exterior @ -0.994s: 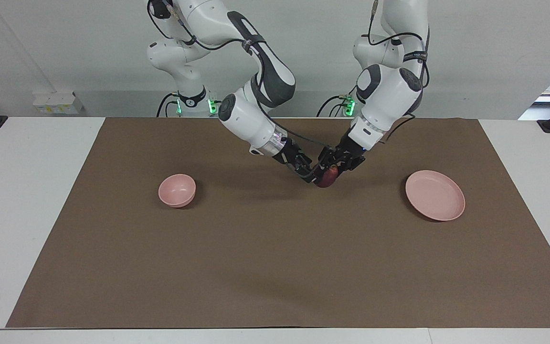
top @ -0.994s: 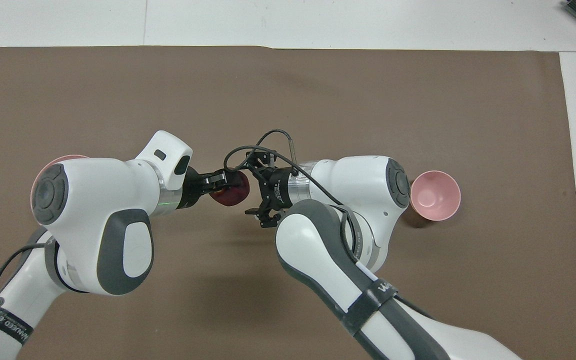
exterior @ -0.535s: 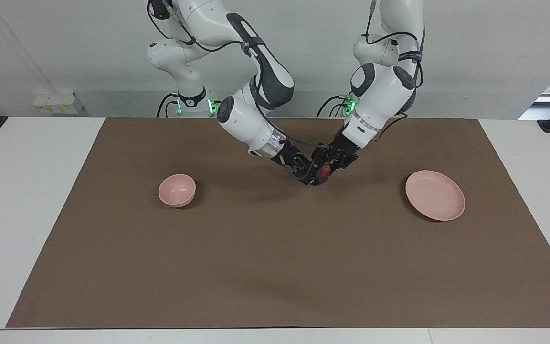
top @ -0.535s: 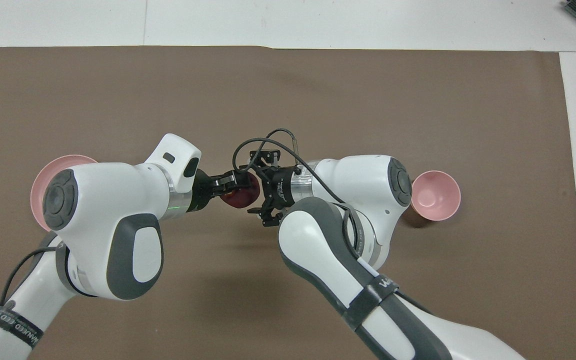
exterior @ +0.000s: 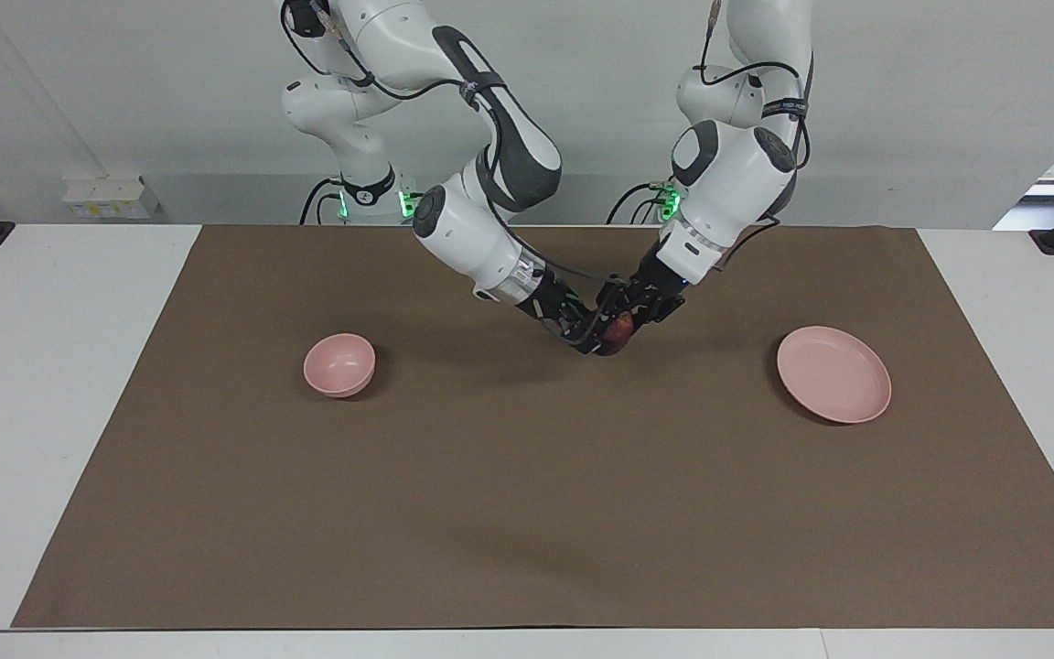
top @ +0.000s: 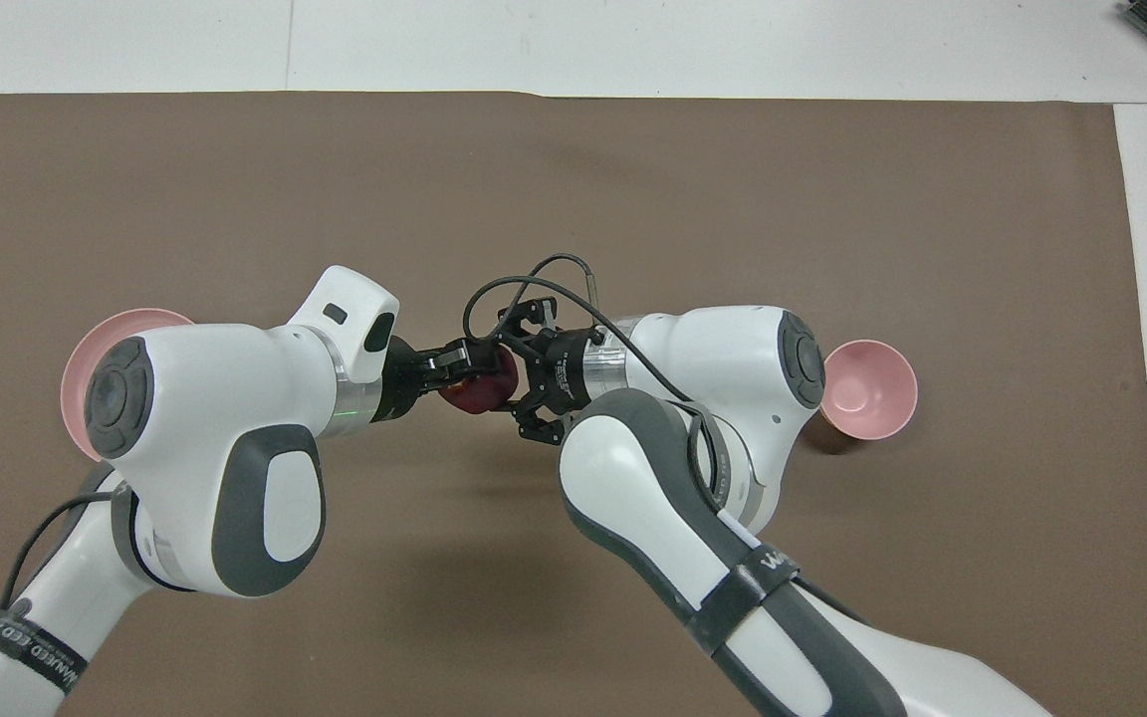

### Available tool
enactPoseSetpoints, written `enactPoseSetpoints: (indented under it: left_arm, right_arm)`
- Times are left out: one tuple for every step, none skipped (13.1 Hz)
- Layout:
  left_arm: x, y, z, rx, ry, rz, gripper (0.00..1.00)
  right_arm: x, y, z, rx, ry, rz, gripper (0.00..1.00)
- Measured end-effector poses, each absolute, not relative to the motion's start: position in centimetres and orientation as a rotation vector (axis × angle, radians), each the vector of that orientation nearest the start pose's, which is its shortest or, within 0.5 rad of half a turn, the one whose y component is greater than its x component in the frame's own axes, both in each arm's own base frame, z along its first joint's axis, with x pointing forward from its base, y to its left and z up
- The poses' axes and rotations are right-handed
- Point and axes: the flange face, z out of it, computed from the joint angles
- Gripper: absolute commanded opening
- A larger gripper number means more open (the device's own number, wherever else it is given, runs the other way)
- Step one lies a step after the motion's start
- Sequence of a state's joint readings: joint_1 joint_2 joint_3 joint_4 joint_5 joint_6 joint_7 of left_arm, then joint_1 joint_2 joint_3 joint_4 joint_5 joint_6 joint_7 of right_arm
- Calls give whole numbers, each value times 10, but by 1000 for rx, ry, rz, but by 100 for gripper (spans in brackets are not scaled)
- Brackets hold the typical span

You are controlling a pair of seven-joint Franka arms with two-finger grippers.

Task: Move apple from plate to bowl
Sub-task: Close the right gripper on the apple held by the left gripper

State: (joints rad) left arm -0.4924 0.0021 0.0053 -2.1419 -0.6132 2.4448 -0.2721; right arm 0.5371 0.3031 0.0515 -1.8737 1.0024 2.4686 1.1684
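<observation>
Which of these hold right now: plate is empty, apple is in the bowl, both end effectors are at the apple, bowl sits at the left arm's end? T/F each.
1. The plate is empty. True.
2. The apple is in the bowl. False: it is up over the brown mat, mid-table, between bowl and plate.
3. The left end effector and the right end effector both meet at the apple. True.
4. The bowl sits toward the left arm's end. False: it sits toward the right arm's end.

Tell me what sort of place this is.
Probably a robotics lab test bench: two robot arms, left gripper and right gripper, meet at an apple above a brown mat, with only a bowl and plate.
</observation>
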Motion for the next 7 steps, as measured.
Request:
enactPoseSetpoints:
  left_arm:
    - [500, -266, 434, 2591, 265, 131, 5]
    - [500, -266, 434, 2590, 266, 131, 5]
    - [500, -266, 434, 2590, 266, 131, 5]
    - [500, -266, 434, 2589, 266, 132, 17]
    - [500, -266, 435, 2588, 266, 133, 29]
    - [500, -266, 436, 2587, 266, 133, 44]
    - [500, -267, 436, 2585, 266, 133, 71]
  right_arm:
    - [543, 357, 381, -1925, 1478, 514, 8]
    - [543, 357, 381, -1925, 1478, 515, 8]
    - [543, 357, 382, -1925, 1478, 515, 8]
    - [543, 357, 382, -1925, 1477, 514, 9]
    - [543, 356, 383, -1924, 1477, 514, 9]
    - [544, 356, 384, -1925, 1476, 513, 9]
    - [544, 355, 384, -1927, 1474, 512, 9]
